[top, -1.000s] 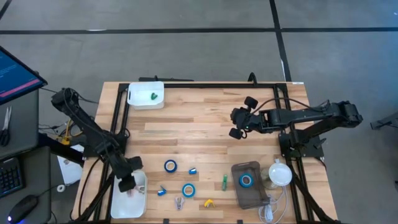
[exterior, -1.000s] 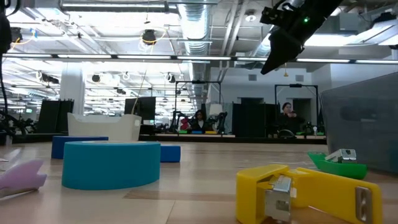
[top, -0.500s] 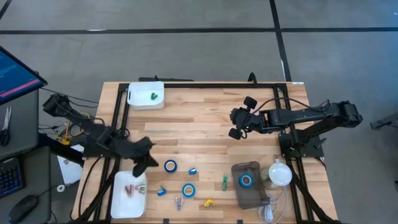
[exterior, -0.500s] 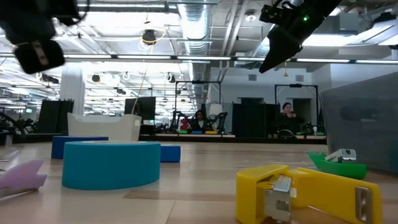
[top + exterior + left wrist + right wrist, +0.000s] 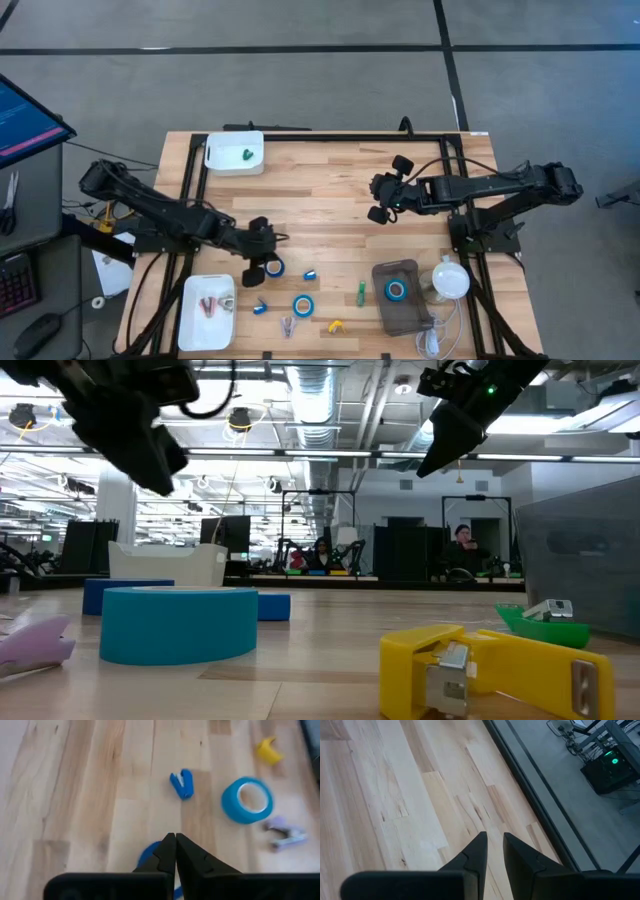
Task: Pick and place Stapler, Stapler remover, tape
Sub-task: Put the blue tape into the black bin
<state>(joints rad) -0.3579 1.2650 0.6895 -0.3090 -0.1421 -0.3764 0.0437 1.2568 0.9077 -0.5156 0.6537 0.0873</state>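
The left end effector [image 5: 262, 262] hangs just above a blue tape roll [image 5: 274, 267] near the front of the wooden desk [image 5: 320, 190]. Its two fingers are pressed together and hold nothing. I think it could bump the roll and push it away, because closed fingers cannot slip around it. It needs to open first.

A second tape roll [image 5: 302, 305] lies closer to the front edge, near a small blue stapler, a purple stapler remover and a yellow stapler [image 5: 336, 326]. A green stapler [image 5: 360, 292] lies beside them.

The white tray [image 5: 190, 320] at the front left corner has a small pink thing in it; I cannot tell what it is. The dark grey tray [image 5: 405, 318] at the front right has the third tape roll [image 5: 396, 290] in it.

Farther back, the right end effector [image 5: 383, 199] waits in the air over bare wood, its fingers a little apart and empty. At the far left, the white bin [image 5: 216, 158] has one small green thing [image 5: 243, 154] in it.
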